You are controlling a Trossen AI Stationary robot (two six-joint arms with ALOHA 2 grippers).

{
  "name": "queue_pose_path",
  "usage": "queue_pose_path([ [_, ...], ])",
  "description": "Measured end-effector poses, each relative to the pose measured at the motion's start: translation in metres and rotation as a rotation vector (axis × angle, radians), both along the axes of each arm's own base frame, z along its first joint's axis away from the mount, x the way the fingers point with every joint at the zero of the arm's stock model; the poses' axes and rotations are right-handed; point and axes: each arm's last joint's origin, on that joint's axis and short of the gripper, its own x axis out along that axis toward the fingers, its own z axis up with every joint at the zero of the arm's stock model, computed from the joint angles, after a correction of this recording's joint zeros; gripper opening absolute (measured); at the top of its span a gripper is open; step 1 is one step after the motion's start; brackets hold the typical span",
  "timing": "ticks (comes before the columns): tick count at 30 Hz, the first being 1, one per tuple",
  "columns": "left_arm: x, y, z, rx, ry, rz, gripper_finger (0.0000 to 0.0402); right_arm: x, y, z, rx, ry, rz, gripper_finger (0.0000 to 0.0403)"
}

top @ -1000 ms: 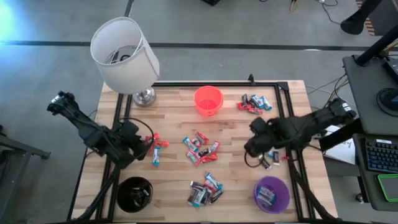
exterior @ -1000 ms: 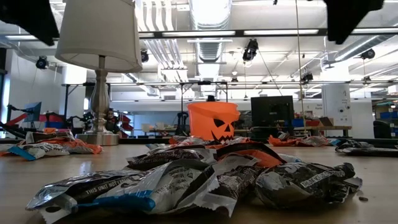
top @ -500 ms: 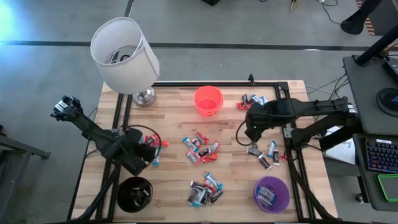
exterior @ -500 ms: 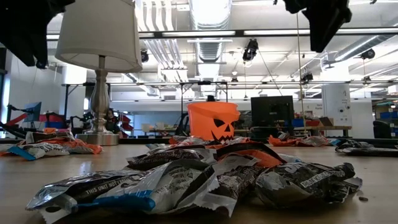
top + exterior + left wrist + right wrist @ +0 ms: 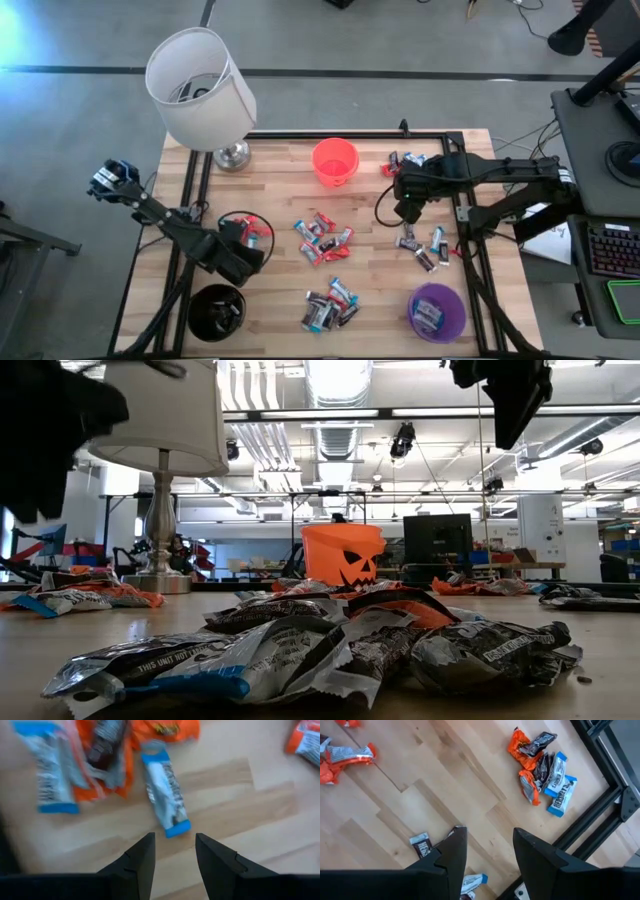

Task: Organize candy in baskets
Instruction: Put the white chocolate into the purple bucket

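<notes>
Wrapped candy lies in heaps on the wooden table: a left heap, a middle heap, a near heap, a far-right heap and a right heap. The orange basket stands at the far middle, the black basket near left and the purple basket near right, the last two with candy inside. My left gripper hangs open, pointing down just near of a blue-and-white candy in the left heap. My right gripper hangs open high between the far-right heap and the right heap.
A lamp with a big white shade stands at the table's far left corner on a metal foot. A black frame rail runs along the right edge. Bare wood lies between the heaps.
My left gripper has sunk toward the left candy heap, drifting toward the table's near and right edges, and its wrist has rolled. My right gripper has swung from over the right heap toward the far edge and has rolled. No candy has moved.
</notes>
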Motion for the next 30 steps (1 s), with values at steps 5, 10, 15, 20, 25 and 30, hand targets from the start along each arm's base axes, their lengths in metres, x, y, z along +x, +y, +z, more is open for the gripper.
queue_pose_path([
  [5, -0.003, 0.007, -0.019, -0.007, 0.001, 0.020, 0.0123, 0.000, 0.000, 0.000, 0.002, 0.000, 0.005, 0.0151],
  [10, -0.002, 0.011, -0.031, -0.069, -0.026, -0.026, 0.0123, 0.000, 0.000, 0.000, 0.007, 0.001, 0.012, 0.0152],
  [15, -0.001, 0.021, -0.045, -0.080, -0.047, -0.019, 0.0123, 0.000, 0.000, 0.000, 0.006, 0.002, 0.014, 0.0148],
  [20, -0.001, 0.029, -0.055, -0.102, -0.026, -0.030, 0.0123, 0.000, 0.000, 0.000, 0.006, 0.002, 0.014, 0.0150],
  [25, 0.001, 0.034, -0.065, -0.130, -0.064, -0.040, 0.0123, 0.000, 0.000, 0.000, 0.007, 0.002, 0.014, 0.0146],
  [30, -0.002, 0.035, -0.070, -0.134, -0.053, -0.040, 0.0112, 0.000, 0.000, 0.000, 0.007, 0.003, 0.014, 0.0148],
])
